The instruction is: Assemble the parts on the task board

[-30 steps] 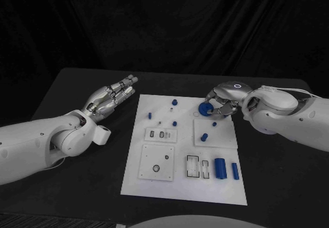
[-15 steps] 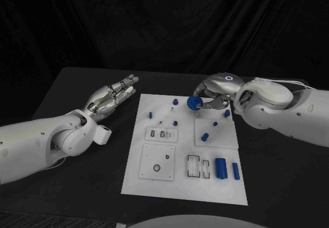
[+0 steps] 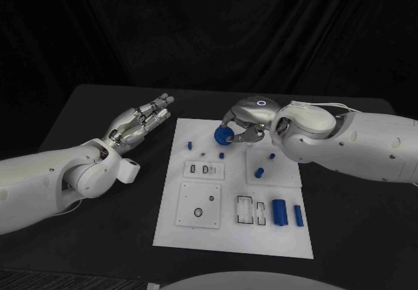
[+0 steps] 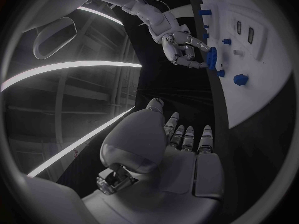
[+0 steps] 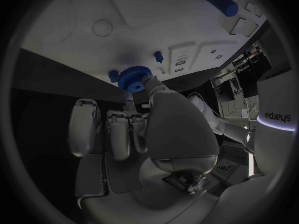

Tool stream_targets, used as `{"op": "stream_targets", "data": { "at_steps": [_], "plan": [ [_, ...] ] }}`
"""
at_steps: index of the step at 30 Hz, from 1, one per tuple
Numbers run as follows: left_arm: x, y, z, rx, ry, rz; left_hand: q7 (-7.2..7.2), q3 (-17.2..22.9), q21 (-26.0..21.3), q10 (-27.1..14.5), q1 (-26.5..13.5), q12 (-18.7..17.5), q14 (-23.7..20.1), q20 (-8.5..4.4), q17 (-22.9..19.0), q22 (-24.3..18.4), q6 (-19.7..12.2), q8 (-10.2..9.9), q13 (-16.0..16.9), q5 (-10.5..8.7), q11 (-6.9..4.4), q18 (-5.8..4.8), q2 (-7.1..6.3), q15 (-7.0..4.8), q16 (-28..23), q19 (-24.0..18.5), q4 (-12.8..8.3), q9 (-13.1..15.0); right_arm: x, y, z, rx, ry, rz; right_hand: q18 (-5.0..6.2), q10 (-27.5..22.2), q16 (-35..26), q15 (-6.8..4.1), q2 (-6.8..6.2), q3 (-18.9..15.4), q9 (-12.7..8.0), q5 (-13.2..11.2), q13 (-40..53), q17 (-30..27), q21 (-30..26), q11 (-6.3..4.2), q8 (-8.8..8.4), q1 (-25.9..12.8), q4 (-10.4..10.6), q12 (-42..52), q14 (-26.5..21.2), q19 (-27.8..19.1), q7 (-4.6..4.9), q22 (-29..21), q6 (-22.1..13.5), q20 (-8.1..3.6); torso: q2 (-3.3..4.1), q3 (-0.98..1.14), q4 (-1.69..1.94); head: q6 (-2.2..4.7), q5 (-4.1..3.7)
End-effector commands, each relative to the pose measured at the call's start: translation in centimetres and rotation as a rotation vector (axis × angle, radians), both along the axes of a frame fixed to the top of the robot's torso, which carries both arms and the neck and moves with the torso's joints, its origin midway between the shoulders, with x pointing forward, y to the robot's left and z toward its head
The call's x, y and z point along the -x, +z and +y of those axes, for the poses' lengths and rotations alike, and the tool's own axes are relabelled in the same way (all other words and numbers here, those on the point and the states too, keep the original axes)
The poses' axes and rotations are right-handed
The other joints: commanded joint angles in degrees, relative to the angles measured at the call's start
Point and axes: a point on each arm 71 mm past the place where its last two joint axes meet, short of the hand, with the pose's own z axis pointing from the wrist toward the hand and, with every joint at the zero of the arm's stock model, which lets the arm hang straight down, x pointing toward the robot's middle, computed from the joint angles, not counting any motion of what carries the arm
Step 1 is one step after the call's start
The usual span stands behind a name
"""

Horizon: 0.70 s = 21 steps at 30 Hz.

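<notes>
The white task board [image 3: 261, 241] lies in the middle of the black table. My right hand [image 3: 246, 121] hovers over the board's far edge and pinches a blue gear [image 3: 224, 134] at its fingertips. The right wrist view has the same gear [image 5: 132, 78] held just above the board [image 5: 124, 25], near a small blue peg [image 5: 159, 57]. My left hand [image 3: 139, 124] hangs left of the board's far corner, fingers straight and apart, holding nothing. From the left wrist I see the right hand [image 4: 184, 47] with the gear [image 4: 212, 57].
Small blue pegs [image 3: 190, 145] [image 3: 258, 173] stand on the board's far half. Two blue cylinders [image 3: 279, 212] [image 3: 299, 215] lie on its near right part, beside rectangular slots [image 3: 246, 211]. A square plate with round holes [image 3: 199, 205] occupies the near left.
My right hand has carried the blue gear leftward along the board's far edge, from the right corner toward the middle. The left arm has stayed still.
</notes>
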Motion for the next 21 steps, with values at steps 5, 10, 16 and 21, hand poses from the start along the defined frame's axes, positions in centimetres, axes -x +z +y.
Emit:
{"op": "stream_targets", "data": {
  "at_steps": [5,10,16,21],
  "plan": [
    [0.0,0.1,-0.3,0.009,-0.012,-0.011,0.13,0.3,-0.2,0.1,0.6,0.0,0.0,0.40,-0.1,-0.1,0.3,0.2,0.1,0.37,0.11,1.05,0.03,0.28,-0.2,-0.1,-0.3,0.0,-0.3,-0.7,1.2,0.011,0.026,0.005,-1.14,5.9,0.1,-0.08,0.13,-0.2,5.9,0.1,15.1,15.1,0.1,0.05,2.36,-0.4,0.4,0.1,6.0,0.6,-2.72,11.3,4.1,-0.05,-0.08,-0.12,-0.01,0.07,0.02],
    [0.0,0.1,-0.4,0.010,-0.015,-0.010,0.13,0.3,-0.2,0.1,0.6,0.0,0.0,0.40,-0.1,-0.1,0.3,0.2,0.1,0.37,0.11,1.05,0.03,0.28,-0.2,-0.1,-0.3,0.0,-0.4,-1.0,1.6,0.023,0.026,0.016,-1.09,5.9,0.1,0.03,0.10,-0.2,5.9,-0.2,15.1,15.1,-0.2,0.16,2.10,-0.4,0.4,0.1,6.0,0.5,-2.63,11.2,3.8,0.03,-0.05,-0.07,-0.11,-0.12,0.14],
    [0.0,0.1,-0.5,0.011,-0.016,-0.010,0.13,0.3,-0.2,0.1,0.6,0.0,0.0,0.40,-0.1,-0.1,0.3,0.2,0.1,0.37,0.11,1.05,0.03,0.28,-0.2,-0.1,-0.3,0.0,-0.8,-1.2,1.7,0.028,0.012,0.017,-1.02,5.9,0.1,0.15,0.07,-0.1,5.9,-0.3,15.1,15.1,-0.6,0.23,1.80,-0.3,0.2,0.1,6.0,0.4,-2.49,11.1,3.5,0.12,-0.03,-0.02,-0.12,0.08,-0.10],
    [0.1,0.1,-0.6,0.011,-0.019,-0.008,0.15,0.4,-0.2,0.1,0.7,0.0,0.0,0.43,-0.1,-0.1,0.2,0.2,0.1,0.45,0.15,1.05,0.03,0.32,-0.2,-0.1,-0.4,0.0,-1.0,-1.2,1.6,0.028,0.001,0.014,-0.93,5.9,0.1,0.39,0.06,0.1,5.8,-0.1,15.1,15.1,-1.0,0.44,1.03,-0.2,0.0,0.1,6.0,0.1,-2.27,11.0,2.6,0.33,-0.01,0.00,-0.13,0.09,-0.02]
  ]
}}
